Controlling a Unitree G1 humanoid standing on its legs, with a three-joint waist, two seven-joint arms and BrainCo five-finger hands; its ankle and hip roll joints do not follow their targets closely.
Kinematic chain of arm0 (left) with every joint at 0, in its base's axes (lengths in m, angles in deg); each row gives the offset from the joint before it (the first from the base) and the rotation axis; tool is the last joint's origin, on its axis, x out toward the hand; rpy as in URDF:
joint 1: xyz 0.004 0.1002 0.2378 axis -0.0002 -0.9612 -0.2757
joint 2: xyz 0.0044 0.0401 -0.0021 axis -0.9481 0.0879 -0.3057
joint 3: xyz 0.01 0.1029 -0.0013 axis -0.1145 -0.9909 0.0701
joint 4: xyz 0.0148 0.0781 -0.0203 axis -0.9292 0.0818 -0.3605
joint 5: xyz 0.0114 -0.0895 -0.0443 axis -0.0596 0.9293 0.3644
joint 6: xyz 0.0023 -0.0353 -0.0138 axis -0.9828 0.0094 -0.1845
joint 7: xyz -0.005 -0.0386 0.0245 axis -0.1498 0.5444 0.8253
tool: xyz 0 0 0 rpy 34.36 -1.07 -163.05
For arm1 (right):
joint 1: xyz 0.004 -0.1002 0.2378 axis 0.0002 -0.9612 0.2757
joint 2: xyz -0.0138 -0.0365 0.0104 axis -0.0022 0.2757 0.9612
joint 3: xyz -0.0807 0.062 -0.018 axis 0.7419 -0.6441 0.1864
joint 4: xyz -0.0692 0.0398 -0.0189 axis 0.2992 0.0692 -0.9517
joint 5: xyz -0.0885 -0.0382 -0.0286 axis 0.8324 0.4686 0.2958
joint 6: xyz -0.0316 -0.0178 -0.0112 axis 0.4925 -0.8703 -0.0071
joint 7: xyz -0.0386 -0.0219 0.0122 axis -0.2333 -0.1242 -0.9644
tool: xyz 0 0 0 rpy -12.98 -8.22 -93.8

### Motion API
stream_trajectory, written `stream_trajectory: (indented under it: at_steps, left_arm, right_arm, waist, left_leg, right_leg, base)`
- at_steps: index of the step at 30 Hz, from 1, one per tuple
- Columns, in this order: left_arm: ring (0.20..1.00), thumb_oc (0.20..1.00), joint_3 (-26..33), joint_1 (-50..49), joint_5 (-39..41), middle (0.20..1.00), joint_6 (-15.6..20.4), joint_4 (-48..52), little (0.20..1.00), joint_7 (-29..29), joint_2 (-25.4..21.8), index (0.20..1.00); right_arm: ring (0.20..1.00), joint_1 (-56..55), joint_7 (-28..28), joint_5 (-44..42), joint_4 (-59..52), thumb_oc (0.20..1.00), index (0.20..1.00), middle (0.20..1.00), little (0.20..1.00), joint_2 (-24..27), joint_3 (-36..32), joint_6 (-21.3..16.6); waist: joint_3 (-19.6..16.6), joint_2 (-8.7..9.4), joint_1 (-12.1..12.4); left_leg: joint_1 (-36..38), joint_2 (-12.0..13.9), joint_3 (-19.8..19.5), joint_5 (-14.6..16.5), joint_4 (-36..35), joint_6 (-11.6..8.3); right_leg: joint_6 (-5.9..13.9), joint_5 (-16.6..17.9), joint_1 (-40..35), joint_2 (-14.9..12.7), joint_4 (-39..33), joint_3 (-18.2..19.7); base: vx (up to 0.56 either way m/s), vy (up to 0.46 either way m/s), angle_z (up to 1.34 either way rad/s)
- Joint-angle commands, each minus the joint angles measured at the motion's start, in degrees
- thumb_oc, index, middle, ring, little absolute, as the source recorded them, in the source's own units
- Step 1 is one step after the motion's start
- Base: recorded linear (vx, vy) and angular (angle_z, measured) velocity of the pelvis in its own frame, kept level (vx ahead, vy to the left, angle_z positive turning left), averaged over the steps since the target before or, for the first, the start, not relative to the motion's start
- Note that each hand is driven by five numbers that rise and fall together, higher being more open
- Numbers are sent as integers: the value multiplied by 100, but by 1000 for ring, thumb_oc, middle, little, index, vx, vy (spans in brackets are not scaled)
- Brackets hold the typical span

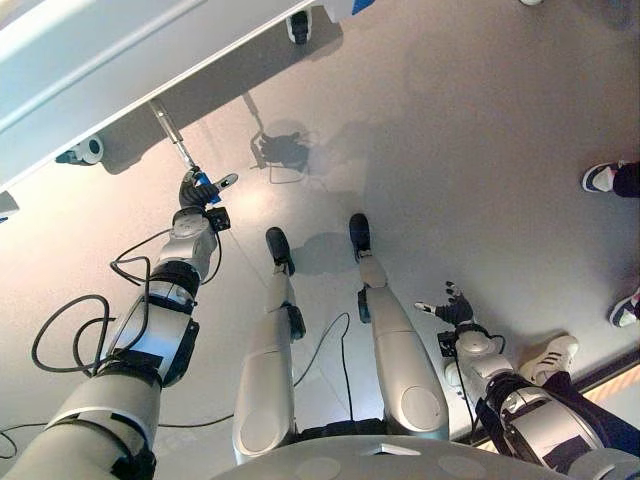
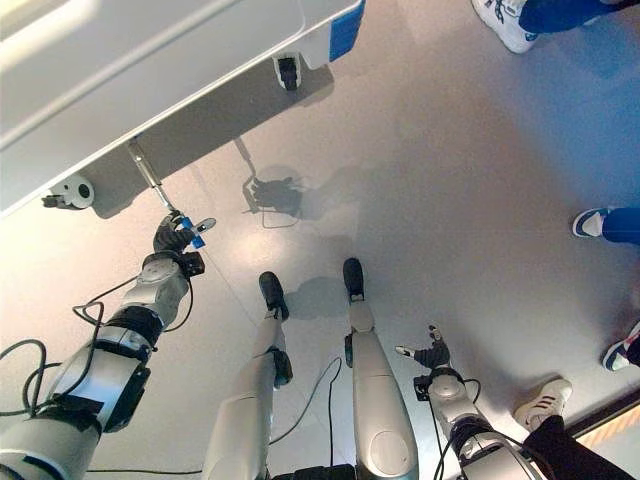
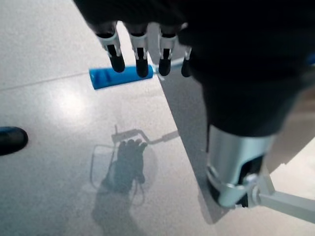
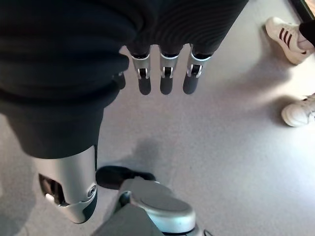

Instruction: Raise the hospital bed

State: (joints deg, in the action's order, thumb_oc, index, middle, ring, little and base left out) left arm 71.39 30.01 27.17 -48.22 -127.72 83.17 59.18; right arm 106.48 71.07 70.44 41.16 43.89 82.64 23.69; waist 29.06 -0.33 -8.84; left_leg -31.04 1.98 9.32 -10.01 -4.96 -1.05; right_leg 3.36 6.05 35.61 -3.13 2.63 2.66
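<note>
Under the white hospital bed (image 1: 110,60), left robot hand (image 1: 196,190) is open beside the blue-gripped crank handle (image 3: 123,77).

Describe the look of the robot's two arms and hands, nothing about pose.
Both arms are silver-grey shells broken by black bands at the joints. The left hand and right hand each wear a dark ribbed cover over the back and wrist, with a small black box at the wrist. The fingers are silver with dark rounded tips; the thumb has a smooth silver casing.
</note>
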Motion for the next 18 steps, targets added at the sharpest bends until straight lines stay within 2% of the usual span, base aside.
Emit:
stream_trajectory:
  at_steps: [1,18]
  left_arm:
    - [1000,1000,7,612,-26,1000,113,-392,1000,56,-271,1000]
    - [1000,1000,-224,782,-226,1000,135,-371,1000,-1,-267,1000]
  right_arm:
    - [1000,-459,-8,-228,-224,1000,1000,1000,1000,141,104,-134]
    - [1000,-504,-7,-296,-453,1000,1000,1000,1000,139,194,-255]
  waist:
    - [73,193,-81]
    - [73,185,-149]
  left_leg:
    - [-73,-234,-84,87,-4,-123]
    - [-337,-167,-60,125,-4,-136]
  right_leg:
    - [413,871,346,-108,-478,166]
    - [411,829,667,-39,-448,186]
  base:
    - [0,0,0]
    - [1,-2,0]
